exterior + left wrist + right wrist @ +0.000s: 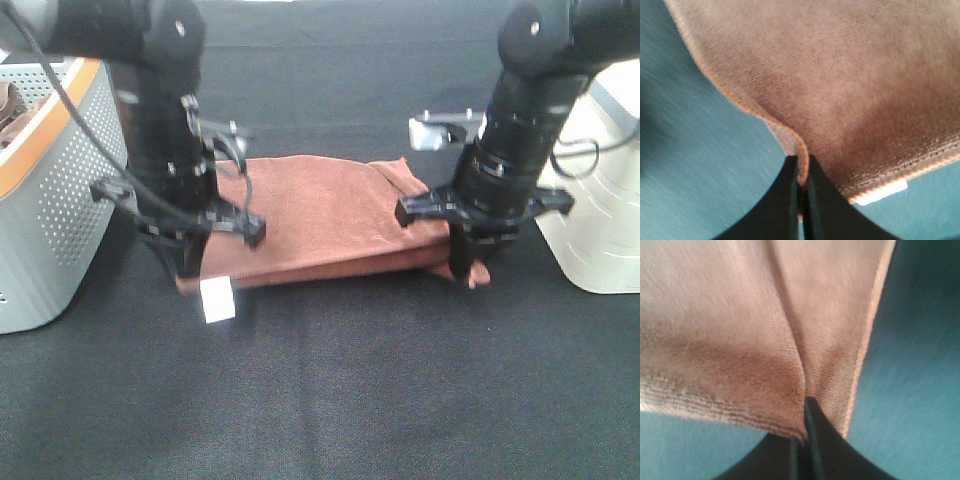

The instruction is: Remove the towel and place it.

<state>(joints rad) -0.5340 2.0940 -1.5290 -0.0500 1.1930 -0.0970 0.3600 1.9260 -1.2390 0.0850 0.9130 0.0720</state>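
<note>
The reddish-brown towel (320, 215) is spread across the dark cloth between my two arms, its white tag (217, 299) hanging at the front left corner. My left gripper (192, 262) is shut on the towel's left front hem; in the left wrist view the hem (801, 165) is pinched between the black fingers. My right gripper (462, 268) is shut on the towel's right front corner, and the right wrist view shows the cloth (740, 340) folding into the closed fingers (812, 440).
A grey perforated basket (55, 190) with an orange rim stands at the left, with a bunched brown cloth (12, 108) inside. A white container (600, 200) stands at the right. Dark table cloth (330, 390) covers the front.
</note>
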